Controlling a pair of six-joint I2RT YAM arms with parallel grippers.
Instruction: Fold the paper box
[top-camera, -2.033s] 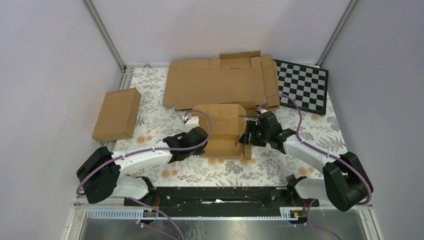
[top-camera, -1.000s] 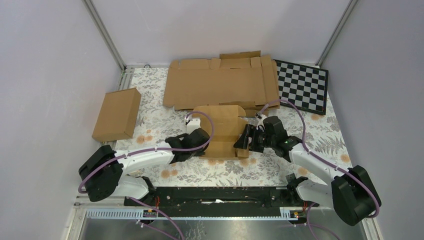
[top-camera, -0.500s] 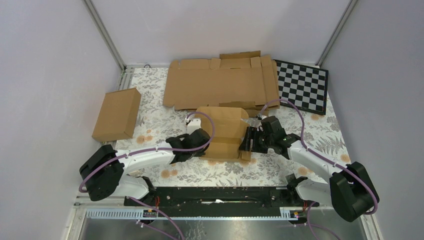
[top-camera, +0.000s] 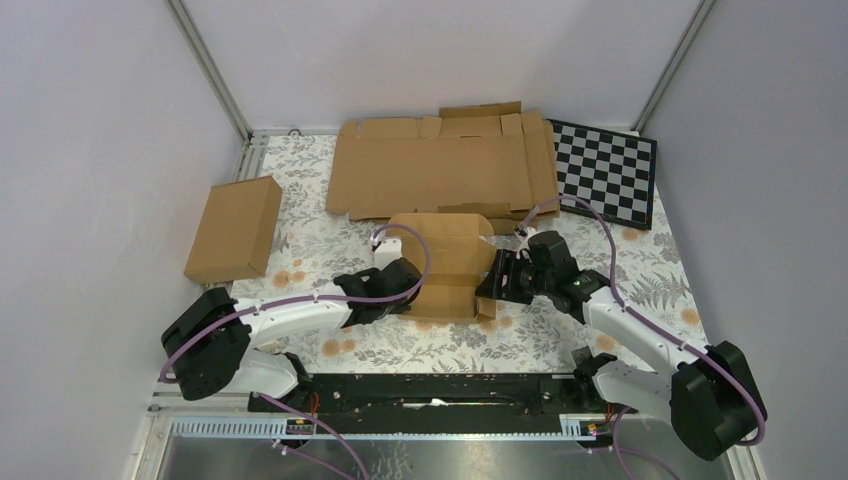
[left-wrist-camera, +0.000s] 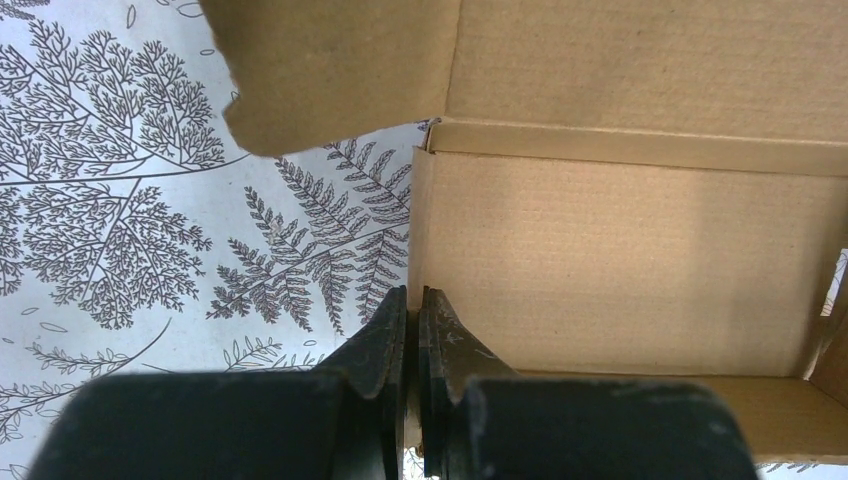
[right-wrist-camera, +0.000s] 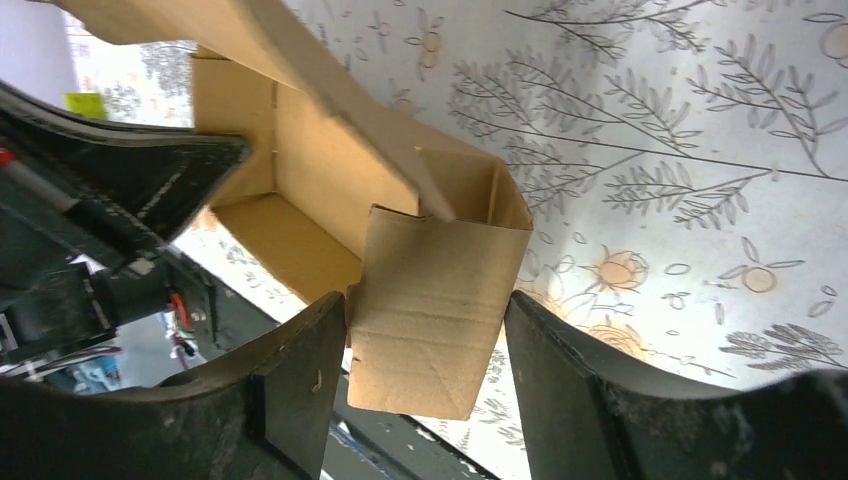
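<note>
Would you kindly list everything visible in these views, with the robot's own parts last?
paper box: 1, brown, table centre, partly folded, between the grippers
carton: 1, brown, closed, left side of table
flat cardboard sheets: brown, count unclear, stacked at back
checkerboard: 1, black and white, back right corner
table: 1, grey floral cover
left gripper: 1, black, shut on the box's left wall
right gripper: 1, black, open around the box's right flap

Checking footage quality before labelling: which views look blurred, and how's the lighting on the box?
Top external: sharp, evenly lit, paper box casts only soft shadows. Left wrist: left tool dark and soft, box wall sharp. Right wrist: right tool and nearest flap blurred.
</note>
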